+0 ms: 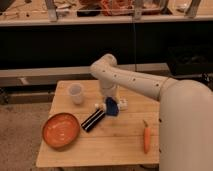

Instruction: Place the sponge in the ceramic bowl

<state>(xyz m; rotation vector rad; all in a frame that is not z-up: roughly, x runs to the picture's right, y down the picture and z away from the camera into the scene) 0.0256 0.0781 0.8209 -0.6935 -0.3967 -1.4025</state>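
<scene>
sponge point(111, 107) location? and give me counts.

> one sponge, blue, at frame centre, over the middle of the table point(125, 147). it sits at the tip of the gripper point(110, 100), tilted, one corner down. can't tell if that corner touches the wood.

gripper state?

> one gripper, pointing straight down at frame centre, fingers clenched on the sponge. one arm point(132, 80), white, comes in from the right edge and bends down over it.

ceramic bowl?

> one ceramic bowl point(61, 131) — orange-red, lower left of frame, near the table's front-left corner. lighter glossy inside fully in view. well apart from the sponge.

what's between them?

> one black ribbed bar point(93, 120), lying diagonally, just lower left of the sponge, between it and the bowl. near the bowl's rim, not touching it.

rest?

> one white cup point(75, 93), upright, upper left part of the table, above the bowl in frame. one white tube point(122, 104) lying behind the sponge, an end showing on each side of it. one carrot point(146, 137), lower right, lying top-to-bottom in frame, well apart from the others. six items total — sponge, bowl, bar, cup, tube, carrot.
</scene>
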